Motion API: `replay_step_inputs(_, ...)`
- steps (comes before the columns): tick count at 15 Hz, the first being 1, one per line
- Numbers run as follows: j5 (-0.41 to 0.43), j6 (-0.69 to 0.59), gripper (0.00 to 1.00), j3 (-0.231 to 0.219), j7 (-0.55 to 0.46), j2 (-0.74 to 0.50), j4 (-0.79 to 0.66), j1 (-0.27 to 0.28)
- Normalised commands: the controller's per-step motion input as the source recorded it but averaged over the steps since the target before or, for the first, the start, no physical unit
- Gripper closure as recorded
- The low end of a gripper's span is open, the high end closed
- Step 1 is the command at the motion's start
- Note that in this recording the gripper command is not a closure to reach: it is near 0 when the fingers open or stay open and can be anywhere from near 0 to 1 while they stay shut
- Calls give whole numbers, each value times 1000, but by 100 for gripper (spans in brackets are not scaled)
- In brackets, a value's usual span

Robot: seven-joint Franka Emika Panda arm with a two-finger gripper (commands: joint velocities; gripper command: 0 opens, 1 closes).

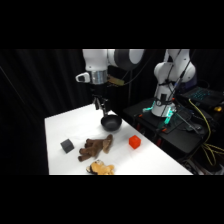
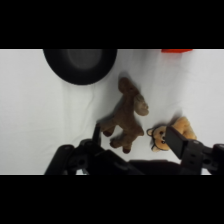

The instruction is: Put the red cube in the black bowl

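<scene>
Nothing is yet done: the red cube (image 1: pixel 134 142) is left on the table beside the black bowl (image 1: pixel 110 122), ungrasped; the gripper (image 1: pixel 101 106), spread wide and empty, is held high above the stuffed toys.

This looks like a robotics lab set up for recording, not a home or a shop. Black curtains (image 1: pixel 45 80) hang behind and to the left of the frame, closing off the background. A plain white table (image 1: pixel 150 160) fills the lower middle as a bare work surface. At the upper right the white arm's base (image 1: pixel 167 85) stands on a dark bench (image 1: pixel 175 135) beside the table, with a teal indicator light (image 1: pixel 167 114) glowing at its foot. Yellow cables (image 1: pixel 207 125) and darker wires trail loosely over equipment at the right edge. A few small props lie scattered on the table, toys and blocks, as for a test.
</scene>
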Motion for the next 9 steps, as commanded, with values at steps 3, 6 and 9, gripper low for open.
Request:
replay_step_inputs(3,-7,43,0,28,40,-38,-59,-6)
replay_step_inputs(6,-5,189,0,56,138,-153,-277,36)
replay_step_inputs(9,44,304,0,75,178,-194,-375,67)
